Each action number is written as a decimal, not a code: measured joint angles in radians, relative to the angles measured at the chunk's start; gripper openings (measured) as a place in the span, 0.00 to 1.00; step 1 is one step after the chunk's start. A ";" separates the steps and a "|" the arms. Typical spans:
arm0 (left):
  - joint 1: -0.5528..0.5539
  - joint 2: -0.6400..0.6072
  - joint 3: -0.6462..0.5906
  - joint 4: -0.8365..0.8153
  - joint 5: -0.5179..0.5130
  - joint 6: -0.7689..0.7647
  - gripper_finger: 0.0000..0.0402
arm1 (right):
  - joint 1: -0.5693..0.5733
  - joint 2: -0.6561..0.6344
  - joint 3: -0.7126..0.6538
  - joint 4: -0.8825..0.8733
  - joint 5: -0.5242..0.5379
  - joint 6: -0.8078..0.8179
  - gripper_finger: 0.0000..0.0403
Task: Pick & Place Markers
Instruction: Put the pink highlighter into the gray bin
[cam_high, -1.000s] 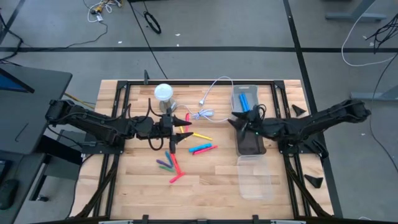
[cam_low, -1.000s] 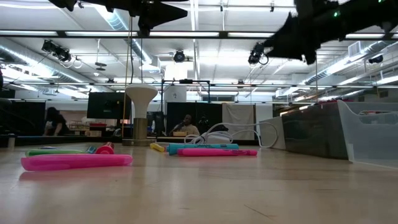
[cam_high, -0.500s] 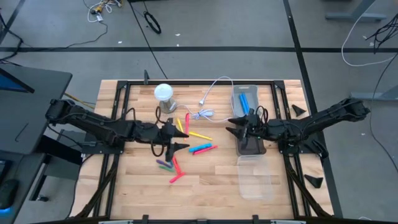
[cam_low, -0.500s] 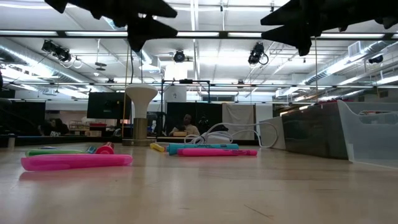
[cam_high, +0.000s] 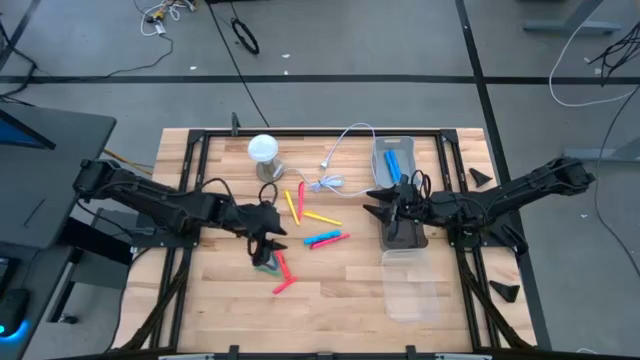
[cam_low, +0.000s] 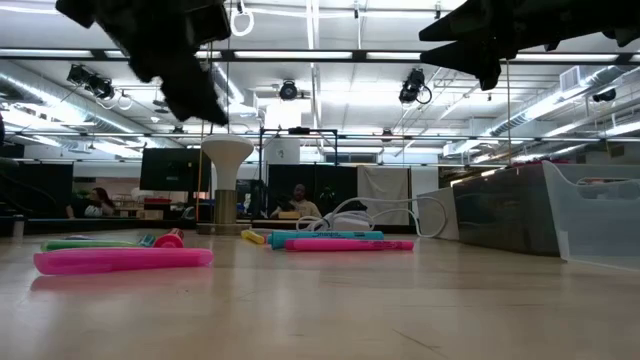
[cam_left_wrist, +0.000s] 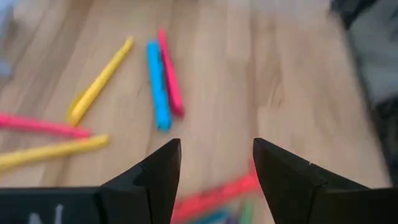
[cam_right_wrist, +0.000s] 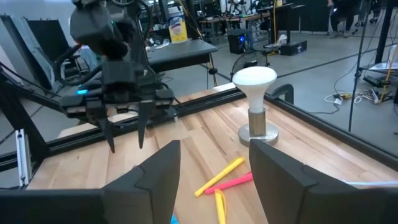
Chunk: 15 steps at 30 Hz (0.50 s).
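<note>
The left gripper (cam_high: 266, 243) hangs over the middle of the table (cam_high: 340, 290), pointed down, its two fingers spread with a clear gap and nothing between them. Straight below and just toward the front edge from it lies a small heap of markers (cam_high: 268, 264), green and purple among them, with two red-pink ones (cam_high: 284, 276) running on from the heap toward the front. In the left wrist view the open fingers frame a red-pink marker; ahead of them lie a blue marker (cam_left_wrist: 157, 84) and a pink one (cam_left_wrist: 170, 73) side by side, touching, with a yellow one (cam_left_wrist: 99, 90) near them on one side and another pink and yellow pair farther that way.

To the right of the left gripper, between the two arms, the same blue and pink pair (cam_high: 326, 239) rests on the wood, with yellow markers (cam_high: 321, 217) behind it. A lamp (cam_high: 264, 154) and a white cable (cam_high: 335, 160) stand at the back.

The right gripper (cam_high: 379, 203) hovers above the near end of a grey bin (cam_high: 400, 235), fingers parted and empty. In the bin behind it lie blue markers (cam_high: 392, 163). A clear bin (cam_high: 412, 288) sits just in front of the grey one, touching it end to end.

In the low view both grippers are well above the table, and a long pink marker (cam_low: 122, 260) lies nearest the camera.
</note>
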 joint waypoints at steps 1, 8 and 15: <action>-0.001 0.003 0.028 -0.069 0.000 0.014 0.52 | 0.000 0.000 0.000 0.000 0.000 0.000 0.48; 0.000 0.037 0.248 -0.457 -0.054 0.222 0.52 | 0.000 0.000 0.000 -0.006 0.000 -0.011 0.48; -0.001 0.046 0.345 -0.629 -0.081 0.511 0.52 | 0.000 0.000 0.000 -0.006 0.000 -0.010 0.48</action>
